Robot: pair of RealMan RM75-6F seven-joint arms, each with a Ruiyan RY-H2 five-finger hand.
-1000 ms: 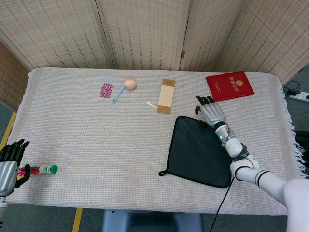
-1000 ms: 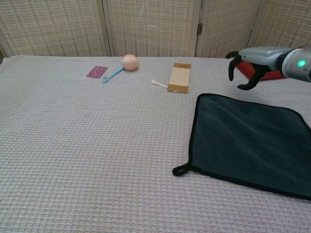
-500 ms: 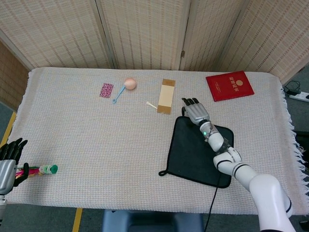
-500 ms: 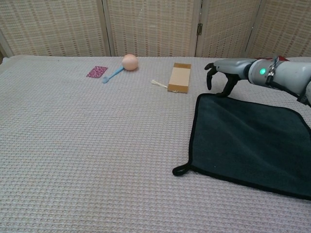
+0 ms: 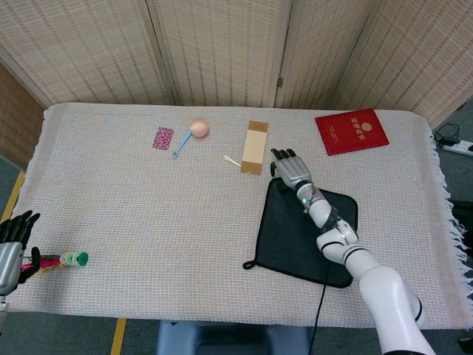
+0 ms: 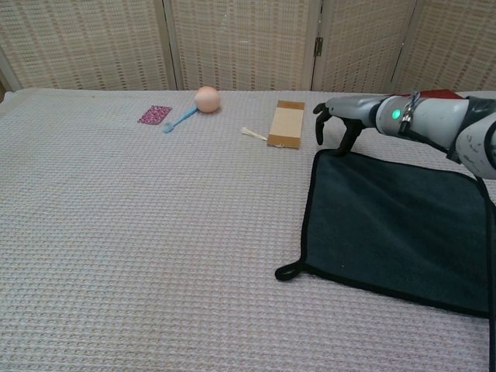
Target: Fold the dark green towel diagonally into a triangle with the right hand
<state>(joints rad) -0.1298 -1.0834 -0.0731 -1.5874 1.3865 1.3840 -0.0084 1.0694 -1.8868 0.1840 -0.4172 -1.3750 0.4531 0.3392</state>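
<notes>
Right hand lining up on the towel's far-left corner

In the head view's lower-left corner the left hand (image 5: 10,248) is idling, fingers loosely apart, holding nothing. The towel (image 6: 395,225) is lying flat at centre-right. The right hand (image 6: 339,116) is hovering at its upper-left corner, fingers curled down and apart, empty. Judged best: pinching that very corner, lifting it slightly, then carrying it toward the lower-right corner.
</notes>
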